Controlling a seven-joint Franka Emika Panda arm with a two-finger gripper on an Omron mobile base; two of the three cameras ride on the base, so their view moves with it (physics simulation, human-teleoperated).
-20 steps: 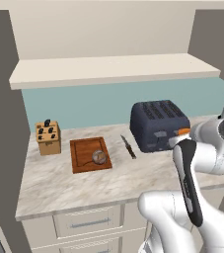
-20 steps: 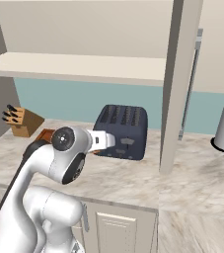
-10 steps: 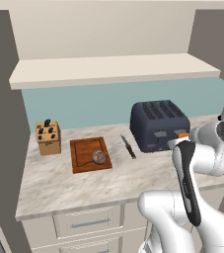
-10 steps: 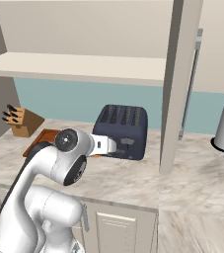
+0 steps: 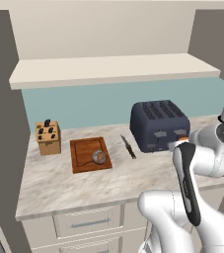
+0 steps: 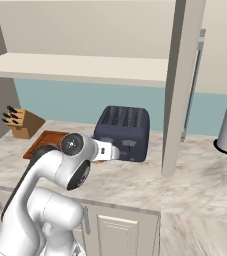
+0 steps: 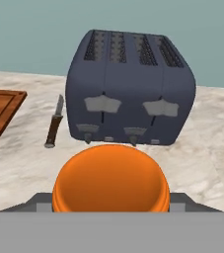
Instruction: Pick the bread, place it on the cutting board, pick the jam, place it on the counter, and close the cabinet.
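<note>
Cabinet overhead stands open, its door edge-on with the silver handle showing in the right base view, so closing it is left for last. Below it the table of beige stone carries the dark toaster, then the cutting board with the bread resting on its right part, a small knife lying between board and toaster, and a knife block further left. Jam sits between the fingers, which are clamped on it; the hand view looks over its orange lid, jar upright, in front of the toaster and above bare stone. The arm is folded low, forearm level, hand pointing toward the toaster. My judgement: the coming move is a straight lowering onto the table just ahead of the toaster.
</note>
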